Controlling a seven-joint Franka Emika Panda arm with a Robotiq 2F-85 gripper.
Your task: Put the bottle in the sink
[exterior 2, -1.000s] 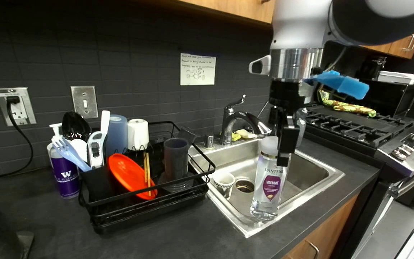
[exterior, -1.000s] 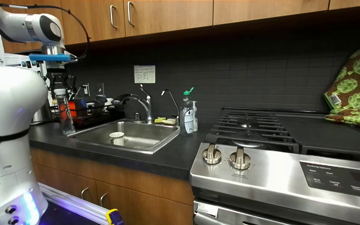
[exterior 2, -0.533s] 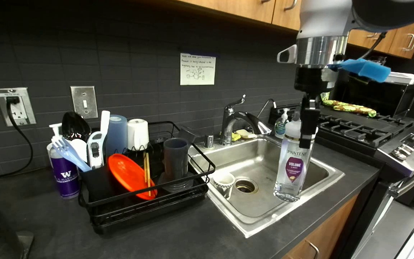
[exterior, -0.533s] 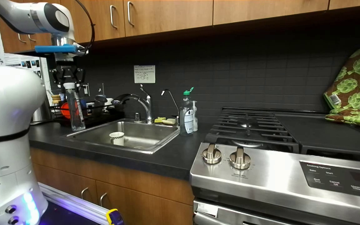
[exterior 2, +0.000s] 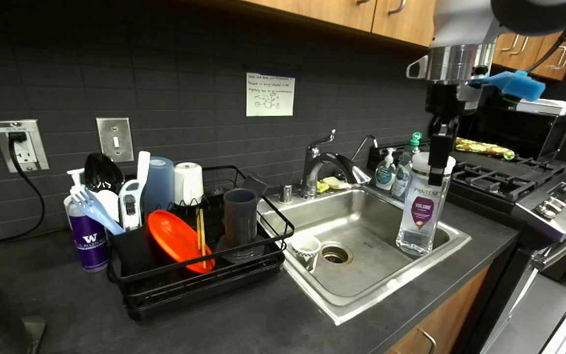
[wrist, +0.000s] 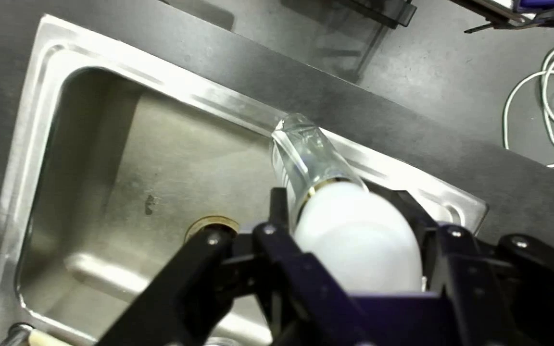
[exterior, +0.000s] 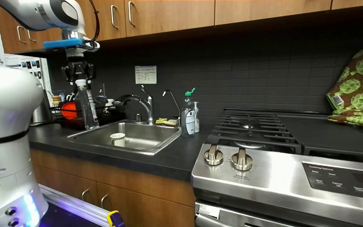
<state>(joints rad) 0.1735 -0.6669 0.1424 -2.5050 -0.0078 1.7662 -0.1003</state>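
Note:
The bottle is pale and see-through, with a white cap and a purple label. It hangs in the air, slightly tilted, in both exterior views (exterior: 88,108) (exterior 2: 421,211). My gripper (exterior: 80,82) is shut on it near the cap, its fingers on either side. In the wrist view the gripper (wrist: 343,204) flanks the white cap, and the bottle's body (wrist: 308,149) points down toward the sink's rim. The steel sink (exterior 2: 361,275) lies below; it also shows in an exterior view (exterior: 146,129) and the wrist view (wrist: 161,144). The far fingertip is hidden in an exterior view.
A checkered white cup (exterior: 118,139) stands in the sink near the drain (exterior 2: 336,253). The curved faucet (exterior 2: 334,160) rises behind it. A black dish rack (exterior 2: 204,287) with dishes stands beside the sink. A green-topped soap bottle (exterior: 188,118) stands between sink and stove (exterior: 257,129).
My gripper has carried the bottle to the right and somewhat up in both exterior views. The gripper has stayed shut on it.

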